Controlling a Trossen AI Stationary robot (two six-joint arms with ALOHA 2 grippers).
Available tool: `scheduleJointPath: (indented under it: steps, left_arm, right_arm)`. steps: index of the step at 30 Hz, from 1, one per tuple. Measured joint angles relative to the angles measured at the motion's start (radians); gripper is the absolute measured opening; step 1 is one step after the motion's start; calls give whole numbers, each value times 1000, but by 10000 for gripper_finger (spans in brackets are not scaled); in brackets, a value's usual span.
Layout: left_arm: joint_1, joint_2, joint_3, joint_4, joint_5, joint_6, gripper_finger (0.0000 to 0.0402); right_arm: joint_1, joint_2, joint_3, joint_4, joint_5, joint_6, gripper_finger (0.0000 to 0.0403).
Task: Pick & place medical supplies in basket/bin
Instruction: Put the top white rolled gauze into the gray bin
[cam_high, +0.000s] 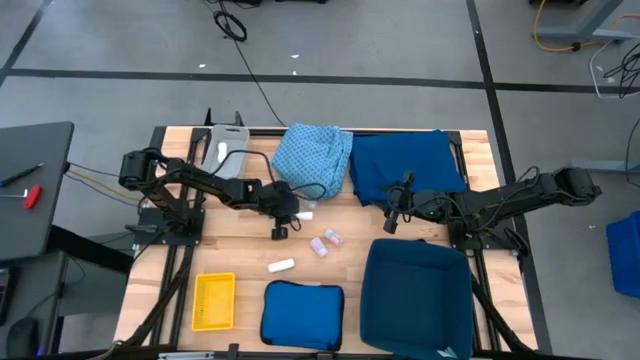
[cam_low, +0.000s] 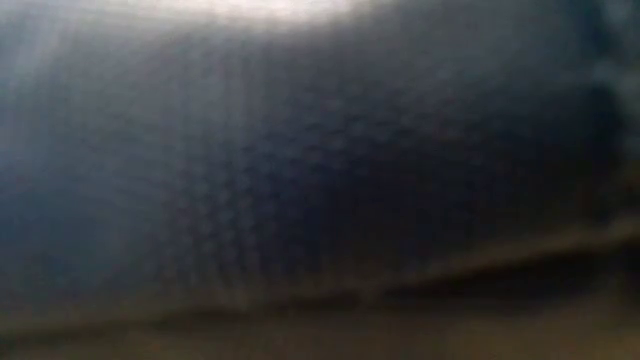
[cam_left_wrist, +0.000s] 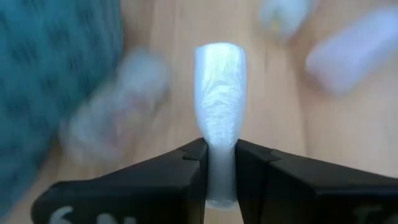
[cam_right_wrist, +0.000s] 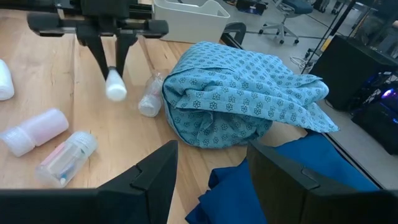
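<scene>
A small white packet (cam_left_wrist: 220, 93) is clamped at one end by the left gripper (cam_high: 281, 226), just off the table beside the light blue cloth (cam_high: 312, 160). It is judged light, stiff and slippery. The right gripper (cam_high: 392, 218) is held open over the dark blue cloth (cam_high: 405, 165).

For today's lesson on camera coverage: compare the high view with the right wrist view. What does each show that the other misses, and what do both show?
Only the high view shows the small yellow mesh basket, the large dark blue square bin and the flat blue rectangular pad.

Only the right wrist view shows office chairs in the room behind.

Both show the left gripper shut on a small white roll, beside the light blue patterned cloth.
</scene>
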Motion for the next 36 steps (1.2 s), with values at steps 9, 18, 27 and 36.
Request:
scheduleJointPath:
  steps: [9, 18, 27, 36]
  left_arm:
    - [-13, 0, -172, 718, 145, -19, 52]
    - [-13, -1, -375, 1294, 110, -93, 52]
    - [-8, -2, -458, 1437, -12, -95, 52]
    - [2, -2, -458, 1405, -409, -147, 52]
  right_arm:
    - [0, 0, 0, -5, 0, 1, 201]
    - [0, 0, 0, -5, 0, 4, 201]
    - [0, 0, 0, -5, 0, 4, 201]
    - [0, 0, 0, -4, 0, 4, 201]
